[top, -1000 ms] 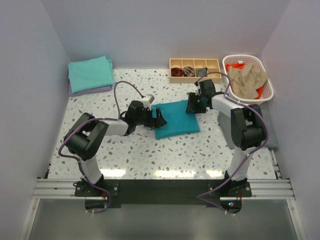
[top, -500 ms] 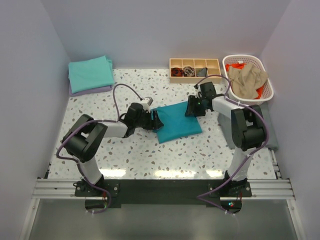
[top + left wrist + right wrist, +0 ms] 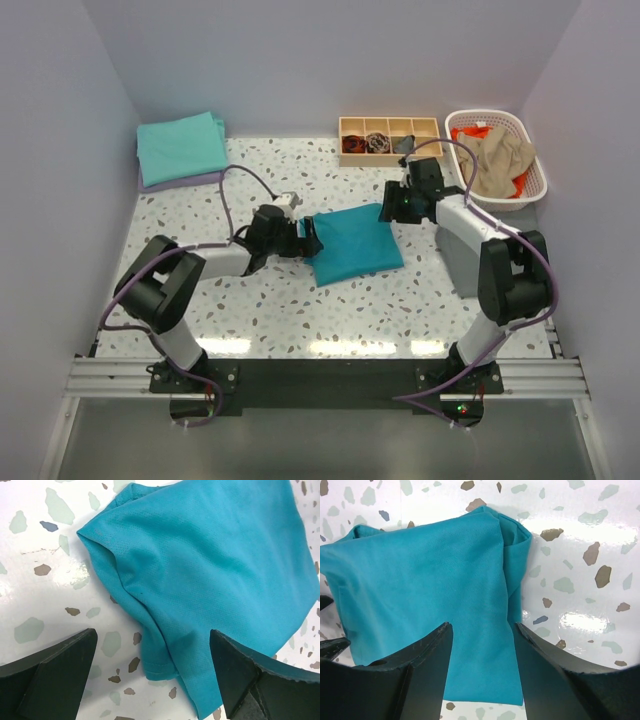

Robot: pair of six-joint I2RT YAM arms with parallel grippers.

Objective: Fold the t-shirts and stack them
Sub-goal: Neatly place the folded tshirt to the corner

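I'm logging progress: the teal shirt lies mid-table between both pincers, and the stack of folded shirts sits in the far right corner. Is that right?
No. The top external view shows the stack of folded shirts in the far left corner, not the right. The teal shirt does lie mid-table between the left pincer and the right pincer.

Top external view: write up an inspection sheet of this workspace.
Surface: speckled table, with glare near the front.
Job's things: teal t-shirt folded at centre; aqua-green t-shirt folded on lavender t-shirt in the far left corner; tan t-shirt and orange t-shirt in basket.
Clutter: wooden tray at the far edge.
Grippers: left gripper open at the teal shirt's left edge; right gripper open at its far right corner.
Cables: purple cables loop above both arms.
Surroundings: pale walls on three sides; metal rail in front.
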